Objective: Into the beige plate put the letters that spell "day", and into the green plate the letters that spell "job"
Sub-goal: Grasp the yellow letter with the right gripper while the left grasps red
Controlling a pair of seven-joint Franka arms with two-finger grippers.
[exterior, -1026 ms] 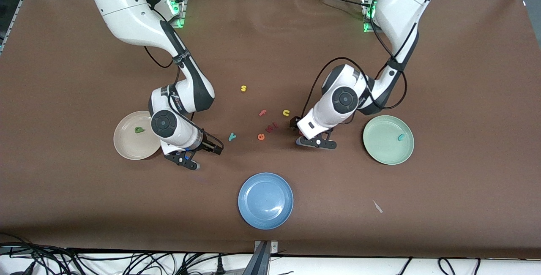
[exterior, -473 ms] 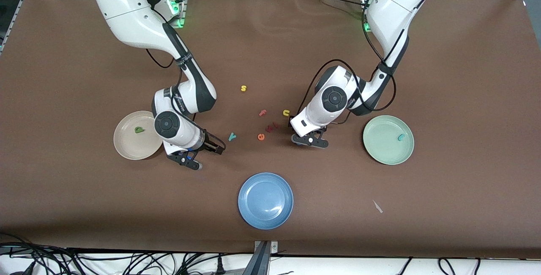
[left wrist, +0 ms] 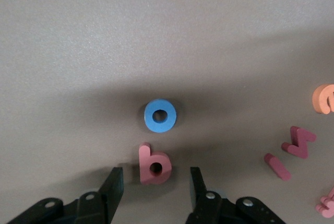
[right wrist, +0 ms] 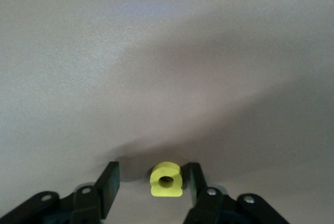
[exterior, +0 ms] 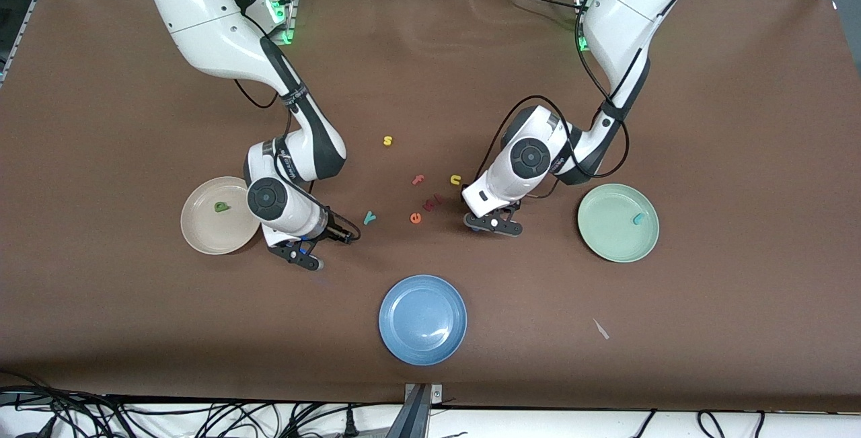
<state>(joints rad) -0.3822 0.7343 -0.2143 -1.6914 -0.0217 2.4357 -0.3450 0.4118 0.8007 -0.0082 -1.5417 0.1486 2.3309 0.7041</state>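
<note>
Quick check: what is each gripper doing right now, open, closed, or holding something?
Left gripper: open, fingers either side of the pinkish-red "b", not clamped.
Right gripper: open, straddling the yellow "a", not clamped.

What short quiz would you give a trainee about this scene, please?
1. True or false: the teal j lies in the green plate.
2. Which letter lies between the open fingers of the left gripper? A) blue o B) pinkish-red b C) orange e
3. Fill in: the open right gripper straddles the yellow letter, which is ___.
Key: 1 true; 2 B; 3 a.
</note>
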